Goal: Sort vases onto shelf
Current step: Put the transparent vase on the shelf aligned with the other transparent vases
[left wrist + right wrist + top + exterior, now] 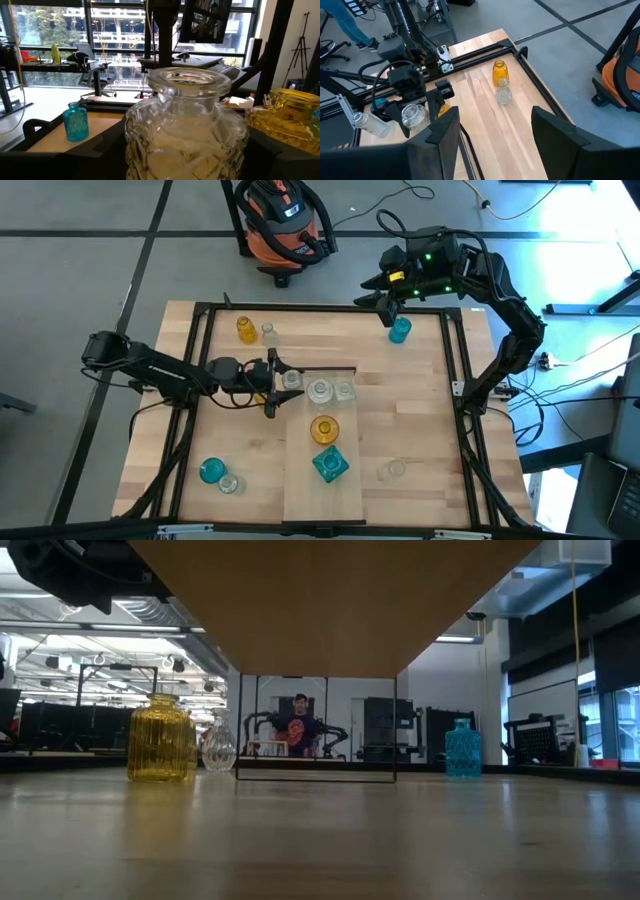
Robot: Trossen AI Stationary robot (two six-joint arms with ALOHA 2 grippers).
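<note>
My left gripper (284,383) surrounds a clear vase (291,380) at the shelf's (322,490) black-bar end. Right gripper (385,300) hangs open, empty, above the teal vase (400,330).

On the shelf (322,480), 4 vases stand: 2 side by side at its far end (320,391), 2 nearer behind one another (324,429). A left gripper (283,380) sits just left of that far end. 2 vases (245,330) stand far-left on the table (420,430), 1 far-right (400,330), 2 near-left (212,471).
</note>
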